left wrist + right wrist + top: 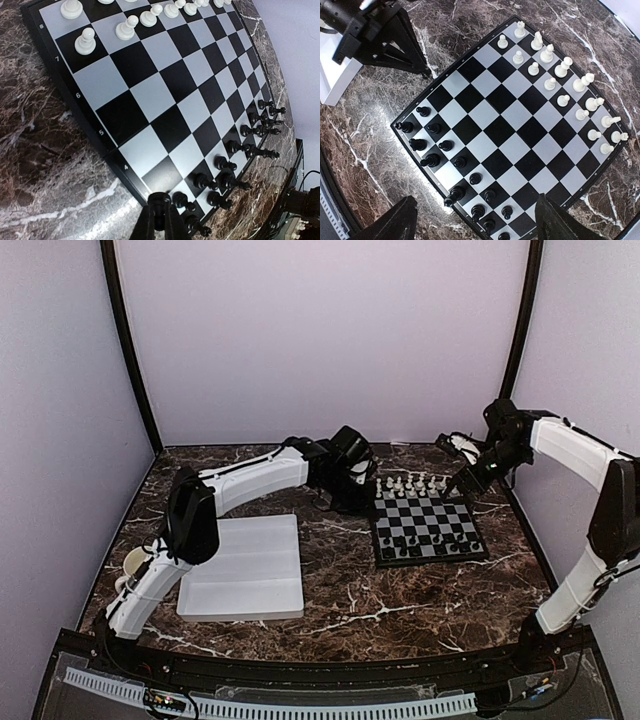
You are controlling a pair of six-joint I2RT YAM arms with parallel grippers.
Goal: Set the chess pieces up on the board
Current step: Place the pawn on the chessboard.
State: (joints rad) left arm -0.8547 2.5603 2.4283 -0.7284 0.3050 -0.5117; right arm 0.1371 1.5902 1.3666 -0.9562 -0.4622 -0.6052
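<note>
Top external view. At lower left, a white tray [245,575] is seen lying on the marbled desk [350,615]. At centre, the left end effector [358,504] is held nearly closed, with a small dark object gripped, just beside the left edge of the board [430,528]. The board is placed right of centre. White chess pieces [410,483] are ranged along its upper edge and black chess pieces [430,546] along its lower edge. Near its upper right corner, the right end effector [463,482] is spread wide and empty.
</note>
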